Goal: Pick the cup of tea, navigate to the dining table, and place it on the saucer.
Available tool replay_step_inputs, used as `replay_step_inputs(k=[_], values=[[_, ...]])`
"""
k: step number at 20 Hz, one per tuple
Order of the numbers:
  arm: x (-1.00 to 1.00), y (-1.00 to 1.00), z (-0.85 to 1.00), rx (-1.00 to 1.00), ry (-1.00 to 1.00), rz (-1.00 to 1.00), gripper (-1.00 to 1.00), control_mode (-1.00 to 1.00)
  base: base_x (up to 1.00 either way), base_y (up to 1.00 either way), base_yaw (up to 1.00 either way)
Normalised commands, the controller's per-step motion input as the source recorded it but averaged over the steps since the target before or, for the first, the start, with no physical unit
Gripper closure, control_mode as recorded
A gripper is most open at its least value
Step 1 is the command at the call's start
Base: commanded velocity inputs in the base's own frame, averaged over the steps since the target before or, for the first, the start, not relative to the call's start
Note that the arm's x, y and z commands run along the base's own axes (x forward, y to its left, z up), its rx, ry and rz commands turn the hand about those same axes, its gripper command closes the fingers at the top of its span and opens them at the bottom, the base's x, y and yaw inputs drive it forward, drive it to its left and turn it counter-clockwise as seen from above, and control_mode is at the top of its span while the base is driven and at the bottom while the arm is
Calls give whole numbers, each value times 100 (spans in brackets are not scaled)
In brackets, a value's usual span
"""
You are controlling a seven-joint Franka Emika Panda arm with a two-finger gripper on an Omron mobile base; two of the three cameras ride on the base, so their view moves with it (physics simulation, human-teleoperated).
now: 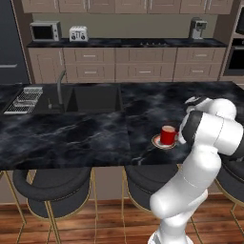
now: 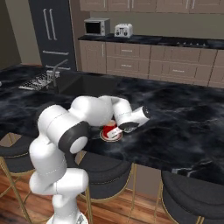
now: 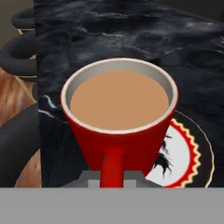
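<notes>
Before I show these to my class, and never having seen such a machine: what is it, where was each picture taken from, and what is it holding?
It is a white robot arm on a driving base, in a simulated kitchen. Two pictures come from cameras behind the arm, left and right; the third looks along its claw. The claw is shut on the handle of a red cup of tea, which sits over the saucer on the black marble dining table, near its front edge. The table also has a sink, with stools below.

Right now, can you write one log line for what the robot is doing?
phase: placing | hand: shut on cup of tea handle | cup: over saucer | place: dining table
</notes>
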Motion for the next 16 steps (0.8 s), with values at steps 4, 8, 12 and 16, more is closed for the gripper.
replay_step_inputs(k=[4, 8, 12, 16], values=[[51, 0, -12, 0, 4, 0, 100, -100, 0, 0, 0], [47, 0, -9, 0, 4, 0, 100, -100, 0, 0, 0], [32, -3, -26, 0, 1, 1, 100, -100, 0, 0, 0], [3, -2, -34, 0, 0, 3, 100, -100, 0, 0, 0]])
